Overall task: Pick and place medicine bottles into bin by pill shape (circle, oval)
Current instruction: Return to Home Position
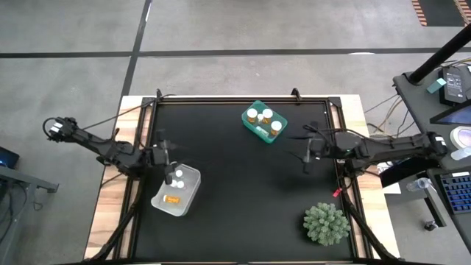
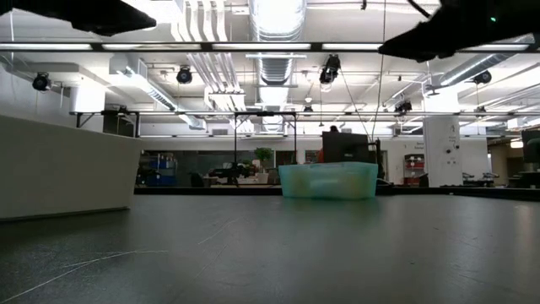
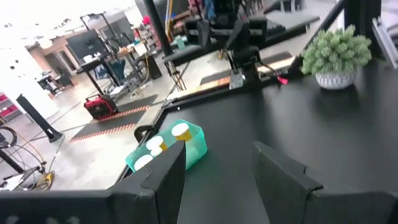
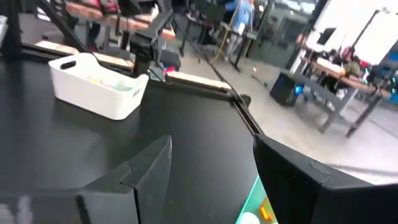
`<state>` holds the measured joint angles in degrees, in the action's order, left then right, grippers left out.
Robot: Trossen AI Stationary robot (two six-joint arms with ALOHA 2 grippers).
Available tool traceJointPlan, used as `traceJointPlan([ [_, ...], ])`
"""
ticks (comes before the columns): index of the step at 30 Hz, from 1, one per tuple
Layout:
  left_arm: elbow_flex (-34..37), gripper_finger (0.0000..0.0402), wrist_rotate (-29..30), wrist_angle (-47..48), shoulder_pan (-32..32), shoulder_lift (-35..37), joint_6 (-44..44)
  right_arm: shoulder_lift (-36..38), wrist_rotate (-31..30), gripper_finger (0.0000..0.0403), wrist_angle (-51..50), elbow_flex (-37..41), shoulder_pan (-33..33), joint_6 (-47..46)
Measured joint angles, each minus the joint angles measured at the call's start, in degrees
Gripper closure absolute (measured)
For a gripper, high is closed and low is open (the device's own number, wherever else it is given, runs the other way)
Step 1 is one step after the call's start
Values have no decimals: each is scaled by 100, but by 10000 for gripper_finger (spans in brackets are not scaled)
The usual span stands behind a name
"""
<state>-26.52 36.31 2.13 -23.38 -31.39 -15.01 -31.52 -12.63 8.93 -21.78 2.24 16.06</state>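
Note:
A green bin (image 1: 264,122) at the table's far middle holds four amber bottles with white caps (image 1: 265,115); it also shows in the low view (image 2: 327,180) and the left wrist view (image 3: 169,146). A white bin (image 1: 177,189) at the near left holds three white-capped bottles (image 1: 175,177) and an amber bottle lying on its side (image 1: 173,199). My left gripper (image 1: 163,153) hovers open and empty just beyond the white bin's far end. My right gripper (image 1: 309,152) hovers open and empty to the right of the green bin.
A green spiky plant in a pot (image 1: 326,224) stands at the near right; it also shows in the left wrist view (image 3: 334,53). The black mat (image 1: 250,199) between the bins is bare. Cables and a desk with devices (image 1: 449,147) lie beyond the table's right edge.

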Motion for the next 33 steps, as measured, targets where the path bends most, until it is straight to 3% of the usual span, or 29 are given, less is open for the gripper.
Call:
traceJointPlan([
  [14, 2130, 237, -28, -2618, 0, 1362, -79, 3149, 860, 184, 162, 1533, 0, 607],
  [17, 2590, 237, -40, -3099, 0, 1585, -134, 3111, 935, 184, 434, 1782, -2, 592],
  [20, 2601, 237, 39, -2858, 9, 1704, -181, 2872, 913, 184, 1320, 2075, -4, 445],
  [30, 2607, 237, 15, -2997, 13, 1747, -294, 2645, 531, 184, 1151, 2105, -13, 186],
  [33, 2611, 237, 20, -3017, 13, 1721, -213, 2608, 512, 184, 987, 2107, -13, -286],
])
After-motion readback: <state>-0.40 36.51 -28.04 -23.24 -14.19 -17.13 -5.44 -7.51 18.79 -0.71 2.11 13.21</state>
